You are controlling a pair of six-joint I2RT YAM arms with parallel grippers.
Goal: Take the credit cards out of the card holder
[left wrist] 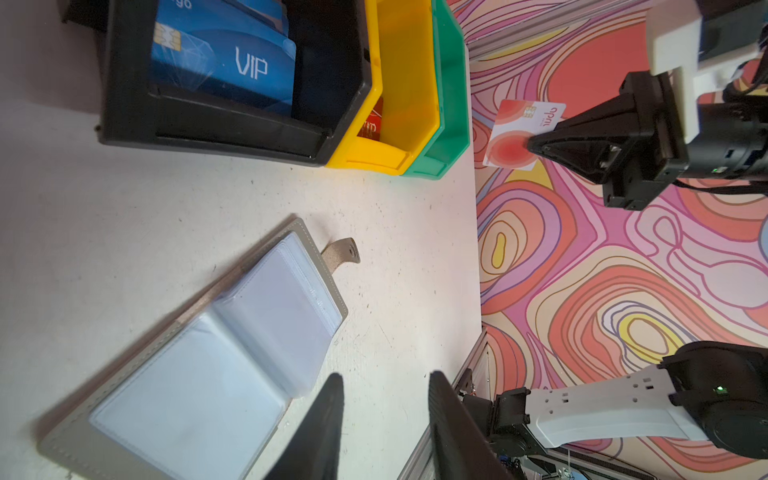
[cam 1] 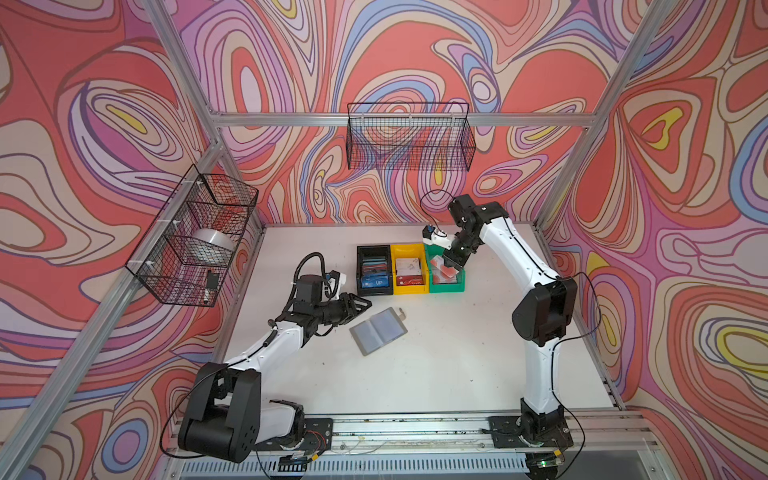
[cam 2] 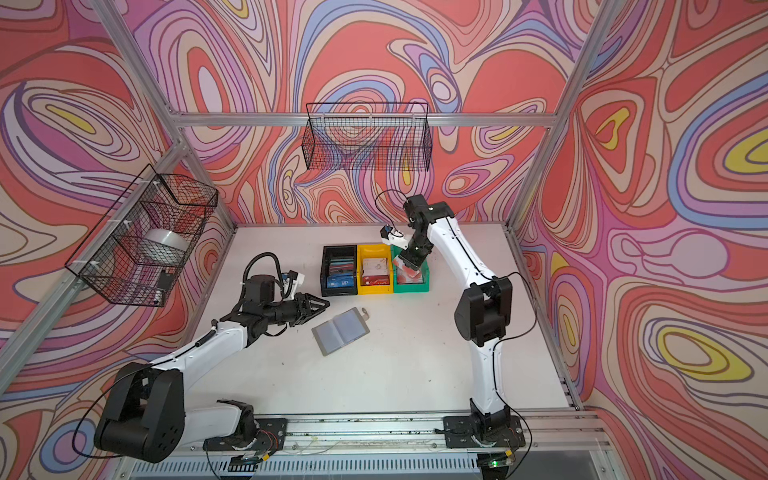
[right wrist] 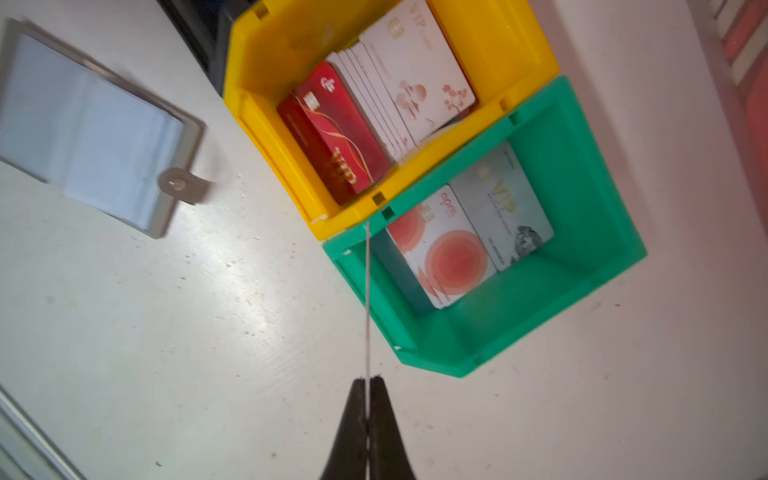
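The grey card holder (cam 1: 378,330) (left wrist: 216,361) lies open on the table, snap tab out, and its visible sleeves look pale and blank. My left gripper (cam 1: 368,306) (left wrist: 384,376) hovers open just left of it with nothing between the fingers. My right gripper (cam 1: 451,267) (right wrist: 368,379) is shut on a pale credit card with a round red blob (left wrist: 523,133). That card shows edge-on (right wrist: 367,299) in the right wrist view, held above the green bin (right wrist: 582,166). More credit cards lie in the bins: a blue one (left wrist: 232,62), a red one (right wrist: 336,133), and a pale one with a red blob (right wrist: 444,249).
A black bin (cam 1: 360,270), a yellow bin (cam 1: 392,270) and the green bin (cam 1: 461,276) stand side by side behind the holder. Wire baskets hang on the back wall (cam 1: 409,137) and the left wall (cam 1: 195,237).
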